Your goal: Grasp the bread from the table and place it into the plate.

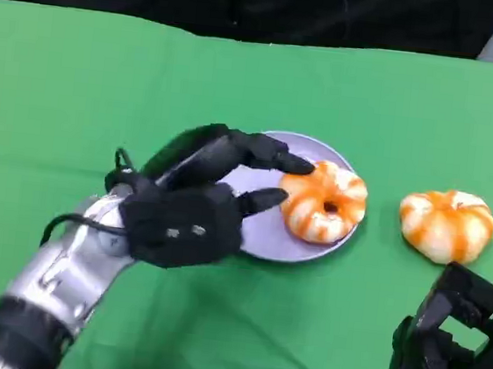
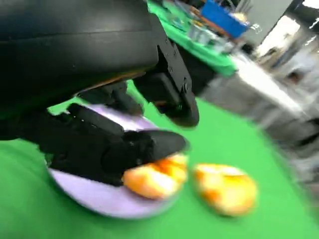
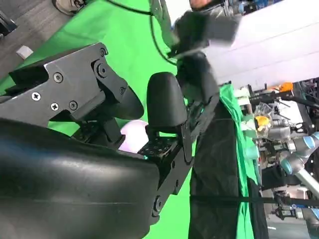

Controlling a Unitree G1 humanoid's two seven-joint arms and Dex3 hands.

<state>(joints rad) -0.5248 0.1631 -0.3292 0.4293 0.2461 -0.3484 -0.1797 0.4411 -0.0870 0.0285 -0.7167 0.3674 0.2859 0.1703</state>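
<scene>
Reaching over the lilac plate (image 1: pixel 263 235), the left hand (image 1: pixel 196 201) has its fingers spread, one long finger stretched out so its tip is in the air above the bread on the plate (image 1: pixel 322 201), and the thumb pointing at that bread's near side. Nothing is clasped between them; the hand holds nothing, and whether the thumb tip actually touches the crust I cannot tell. From the left wrist view the same fingers (image 2: pixel 114 149) lie over the plate (image 2: pixel 89 194) with the bread (image 2: pixel 154 177) showing beyond their tips, though this view is blurred.

Low at the near right edge of the green table (image 1: pixel 62 95), the right hand (image 1: pixel 449 356) sits with its fingers apart and nothing in them, well clear of the second bread (image 1: pixel 448 223).

Two breads are on view, and one plate. One bread rests on the plate's right side, overlapping its rim; the other lies on the cloth to the right of the plate, apart from it.

Each bread is round and puffy, pale cream with orange stripes running out from a dimpled centre, rather like a small pumpkin.
</scene>
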